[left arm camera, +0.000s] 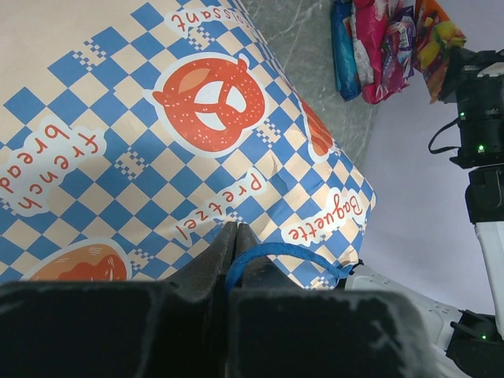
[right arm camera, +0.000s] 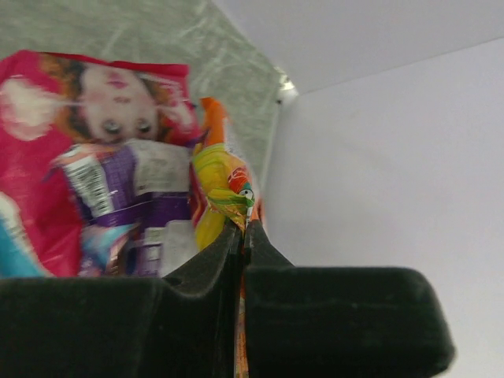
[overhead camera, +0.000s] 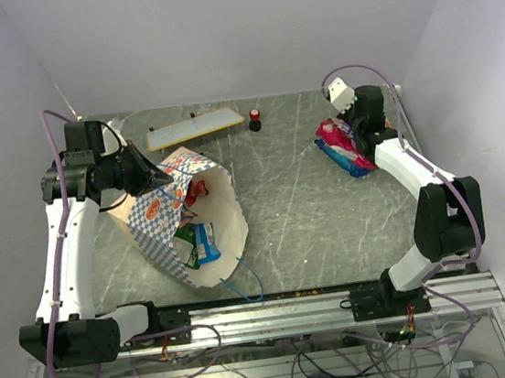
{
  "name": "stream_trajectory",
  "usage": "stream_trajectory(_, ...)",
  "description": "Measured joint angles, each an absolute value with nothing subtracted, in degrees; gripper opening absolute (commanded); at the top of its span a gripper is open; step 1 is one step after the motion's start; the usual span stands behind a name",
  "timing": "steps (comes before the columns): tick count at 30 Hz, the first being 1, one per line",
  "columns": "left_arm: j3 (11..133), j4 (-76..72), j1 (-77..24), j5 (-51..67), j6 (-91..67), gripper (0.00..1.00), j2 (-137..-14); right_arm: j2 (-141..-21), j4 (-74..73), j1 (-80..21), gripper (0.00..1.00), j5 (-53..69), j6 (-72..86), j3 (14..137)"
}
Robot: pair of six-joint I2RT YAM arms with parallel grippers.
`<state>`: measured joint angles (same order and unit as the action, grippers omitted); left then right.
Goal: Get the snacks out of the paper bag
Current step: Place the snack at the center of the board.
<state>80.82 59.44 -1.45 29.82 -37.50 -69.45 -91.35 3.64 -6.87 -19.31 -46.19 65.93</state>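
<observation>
Paper bag (overhead camera: 158, 210), blue-and-white checkered with orange-red pretzel logos, is laid tilted on its side at table left. Its mouth is opened toward the near right and the cream lining is shown. Inside, a green packet (overhead camera: 186, 246), a small blue packet (overhead camera: 206, 241), a red wrapper (overhead camera: 197, 191) and another reddish packet are seen. One blue cord handle (overhead camera: 245, 282) is trailed on the table. At far right, a magenta-red packet (overhead camera: 333, 135) is stacked on a long blue packet (overhead camera: 349, 162). An orange packet (right arm camera: 220, 181) is seen on edge just beside them.

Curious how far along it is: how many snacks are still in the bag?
4 show in the paper bag: a green packet beside a blue packet at its near end, a small red wrapper farther back, another reddish packet between them. More may be hidden.
</observation>
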Motion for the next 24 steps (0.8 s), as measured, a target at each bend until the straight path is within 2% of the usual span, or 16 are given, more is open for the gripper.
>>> stream_trajectory(12, 80.0, 59.6, -1.5, 30.1, -37.4, 0.07, -69.3, -91.2, -3.2, -8.9, 0.00, -10.0, -31.7, 64.3)
stream_trajectory(24, 79.8, 60.7, -1.5, 30.3, -36.7, 0.07, -66.8, -94.6, -3.4, -10.3, 0.02, -9.7, -20.3, 63.2)
